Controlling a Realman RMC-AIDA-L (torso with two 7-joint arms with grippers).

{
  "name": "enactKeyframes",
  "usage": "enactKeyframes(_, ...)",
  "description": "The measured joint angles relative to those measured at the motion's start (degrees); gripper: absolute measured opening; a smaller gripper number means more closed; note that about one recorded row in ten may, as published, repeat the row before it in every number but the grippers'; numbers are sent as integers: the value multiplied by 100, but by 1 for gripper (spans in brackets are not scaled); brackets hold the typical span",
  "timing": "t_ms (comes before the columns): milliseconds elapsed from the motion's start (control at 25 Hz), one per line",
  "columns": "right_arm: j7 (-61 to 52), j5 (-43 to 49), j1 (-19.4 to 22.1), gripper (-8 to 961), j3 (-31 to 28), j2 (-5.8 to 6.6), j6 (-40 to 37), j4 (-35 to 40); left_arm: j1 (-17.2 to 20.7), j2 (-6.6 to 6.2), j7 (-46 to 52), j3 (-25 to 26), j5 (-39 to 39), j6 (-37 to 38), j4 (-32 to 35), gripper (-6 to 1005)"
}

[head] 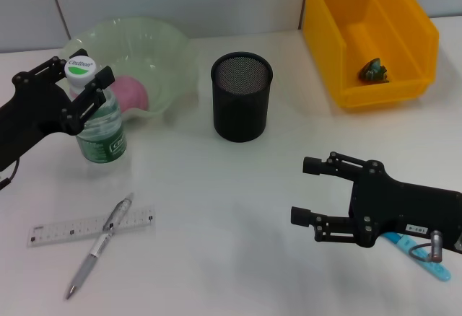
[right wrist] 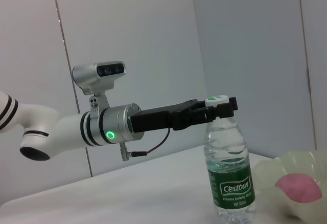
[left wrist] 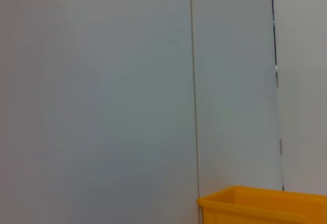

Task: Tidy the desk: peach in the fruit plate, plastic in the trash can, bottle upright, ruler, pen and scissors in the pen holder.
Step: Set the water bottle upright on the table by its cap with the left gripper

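The bottle [head: 100,125] stands upright on the white desk [head: 216,215], just in front of the pale green fruit plate [head: 155,49], where the pink peach [head: 130,92] already lies. The left claw [head: 81,89] is at the bottle's neck, its fingers [head: 96,86] on either side just under the white cap (the right wrist view shows them closed around the neck there). The black mesh pen holder [head: 242,96] stands near the middle of the desk, with nothing showing above its rim. In front of the bottle, the clear ruler [head: 58,231] lies flat, and the pen [head: 99,245] lies slanted across its right part, touching it. The yellow trash can [head: 364,27] sits at the far right with a crumpled piece of plastic [head: 374,71] inside. The right claw [head: 312,191] hovers low at the near right, its fingers spread wide and holding nothing. The blue-handled scissors [head: 426,252] lie partly hidden beneath that arm.
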State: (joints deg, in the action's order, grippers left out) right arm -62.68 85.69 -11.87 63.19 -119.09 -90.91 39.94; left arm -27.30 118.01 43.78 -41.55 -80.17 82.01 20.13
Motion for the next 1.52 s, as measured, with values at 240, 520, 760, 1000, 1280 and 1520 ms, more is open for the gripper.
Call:
enactKeyframes(240, -8, 0, -19, 831, 9, 0, 1, 1, 16, 4, -1, 7, 4, -1, 0, 445)
enactKeyframes(520, -8, 0, -27, 831, 9, 0, 3, -3, 24, 3, -1, 7, 4, -13, -10, 445)
enactKeyframes(760, -8, 1, -26, 831, 19, 0, 4, -4, -16, 3, -1, 3, -9, -85, -13, 444)
enactKeyframes(1000, -8, 0, -25, 830, 26, 0, 4, -4, -35, 6, -7, -7, -16, -156, -3, 444)
enactKeyframes(1280, -8, 11, -25, 830, 21, 0, 4, -4, -38, 3, -9, -3, -14, -202, -5, 444)
enactKeyframes(1520, -8, 18, -25, 830, 10, 0, 4, -5, -39, 9, -10, -17, -26, -250, -39, 444)
